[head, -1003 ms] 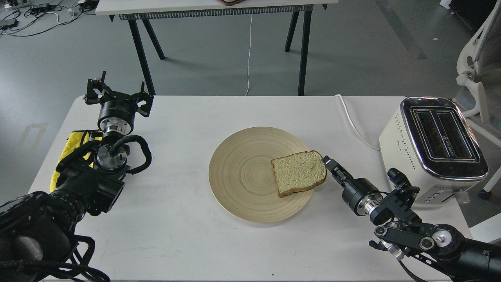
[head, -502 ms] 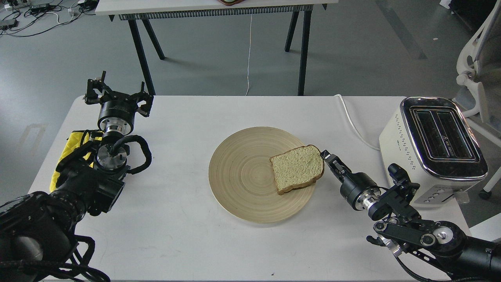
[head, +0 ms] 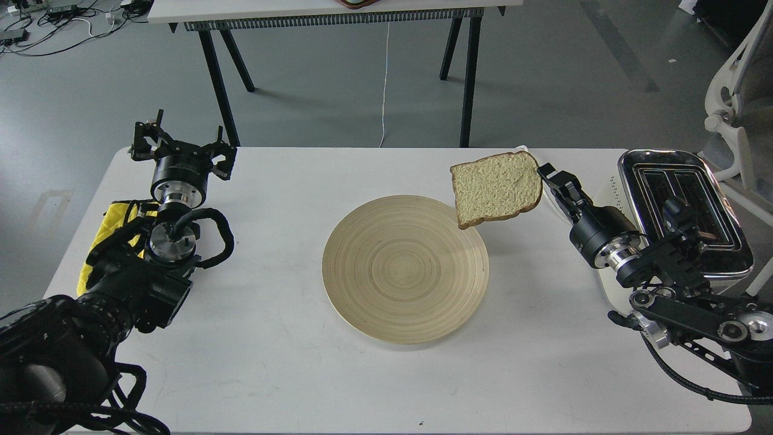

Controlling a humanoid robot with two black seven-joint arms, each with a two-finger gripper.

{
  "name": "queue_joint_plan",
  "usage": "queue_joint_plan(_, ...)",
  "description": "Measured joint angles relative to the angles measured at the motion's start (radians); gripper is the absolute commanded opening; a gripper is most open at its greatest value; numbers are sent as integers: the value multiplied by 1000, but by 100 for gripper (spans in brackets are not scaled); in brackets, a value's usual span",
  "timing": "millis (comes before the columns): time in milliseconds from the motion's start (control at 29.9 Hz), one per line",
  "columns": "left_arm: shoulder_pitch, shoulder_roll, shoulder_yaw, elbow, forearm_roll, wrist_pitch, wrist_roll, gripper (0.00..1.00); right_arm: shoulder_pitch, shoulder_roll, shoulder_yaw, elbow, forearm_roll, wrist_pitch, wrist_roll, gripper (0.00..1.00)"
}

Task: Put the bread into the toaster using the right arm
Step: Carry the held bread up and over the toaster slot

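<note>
My right gripper is shut on the right edge of the bread, a pale tan slice with a brown crust. It holds the slice in the air, above the table, just past the upper right rim of the round wooden plate. The cream-white toaster with a chrome top stands at the table's right edge; my right arm partly covers its front. Its two slots face up and show nothing in them. My left gripper rests open and empty at the table's far left.
A white cord runs from the toaster across the table's back right. A yellow thing lies on the table beneath my left arm. A second table stands behind, and a white chair stands at the right beyond the toaster.
My right gripper has lifted the bread off the plate and carried it up and to the right, toward the toaster. The left arm has not moved.
</note>
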Motion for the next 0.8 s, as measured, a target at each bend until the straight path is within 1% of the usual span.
queue_joint_plan(134,0,0,0,0,0,0,0,100,16,-169,23,79,1,0,0,0)
queue_joint_plan(301,0,0,0,0,0,0,0,100,19,-411,52,164,1,0,4,0)
queue_joint_plan(401,0,0,0,0,0,0,0,100,18,-534,55,185,0,0,21,0)
queue_joint_plan(502,0,0,0,0,0,0,0,100,16,-631,54,193,0,0,33,0)
queue_joint_plan(669,0,0,0,0,0,0,0,100,10,-724,37,198,0,0,45,0)
queue_joint_plan(803,0,0,0,0,0,0,0,100,-2,-748,13,199,0,0,48,0)
